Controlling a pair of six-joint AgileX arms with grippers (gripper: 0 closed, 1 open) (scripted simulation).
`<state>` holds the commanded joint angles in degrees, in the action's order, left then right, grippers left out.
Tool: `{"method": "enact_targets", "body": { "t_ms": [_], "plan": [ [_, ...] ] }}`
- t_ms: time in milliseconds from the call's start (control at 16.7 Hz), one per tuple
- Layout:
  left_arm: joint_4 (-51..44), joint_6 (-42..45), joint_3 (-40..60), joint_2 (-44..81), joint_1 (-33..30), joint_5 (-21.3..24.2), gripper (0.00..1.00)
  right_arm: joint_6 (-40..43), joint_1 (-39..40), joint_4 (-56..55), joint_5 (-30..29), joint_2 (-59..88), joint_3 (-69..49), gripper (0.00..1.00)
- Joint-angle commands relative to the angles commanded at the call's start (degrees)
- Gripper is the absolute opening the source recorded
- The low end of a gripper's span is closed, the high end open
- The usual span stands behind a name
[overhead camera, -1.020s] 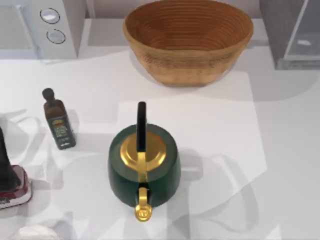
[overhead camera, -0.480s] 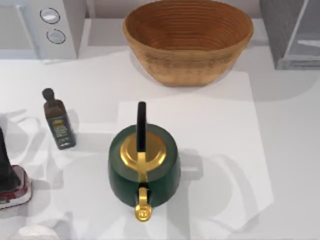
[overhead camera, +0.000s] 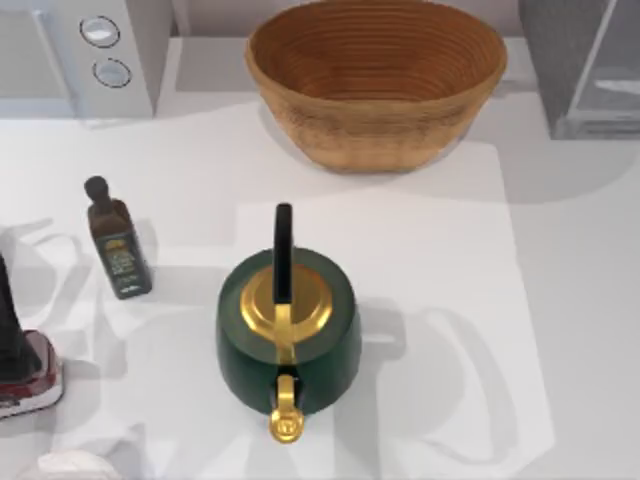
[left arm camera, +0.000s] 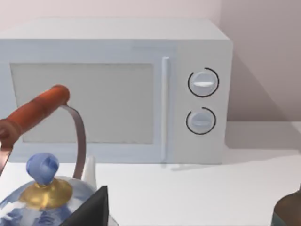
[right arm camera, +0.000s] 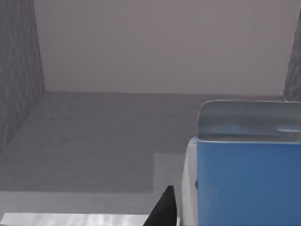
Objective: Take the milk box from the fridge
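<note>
Milk box (right arm camera: pixel 244 165) standing upright inside fridge (overhead camera: pixel 580 65) at table's far right corner, close before right gripper (right arm camera: pixel 164 207), nearer arm; grip state cannot tell.

Readable text: I find none. Olive-oil bottle (overhead camera: pixel 118 248), left of the table: label printing too small to make out. White appliance (left arm camera: pixel 115 87): two unmarked knobs.
</note>
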<state>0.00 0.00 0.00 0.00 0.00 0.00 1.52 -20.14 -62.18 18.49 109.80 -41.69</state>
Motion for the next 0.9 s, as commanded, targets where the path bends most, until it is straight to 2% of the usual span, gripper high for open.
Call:
{"method": "enact_targets", "body": {
  "t_ms": [480, 660, 900],
  "plan": [
    [0.0, 0.0, 0.0, 0.0, 0.0, 0.0, 1.0, -0.2, 0.5, 3.6, -1.9, -6.2, 1.4, 0.0],
    [0.0, 0.0, 0.0, 0.0, 0.0, 0.0, 1.0, -0.3, 1.6, 9.6, -4.5, -15.6, 5.6, 0.0],
    [0.0, 0.0, 0.0, 0.0, 0.0, 0.0, 1.0, -0.5, 4.2, 20.6, -8.6, -36.0, 13.2, 0.0]
  ]
}}
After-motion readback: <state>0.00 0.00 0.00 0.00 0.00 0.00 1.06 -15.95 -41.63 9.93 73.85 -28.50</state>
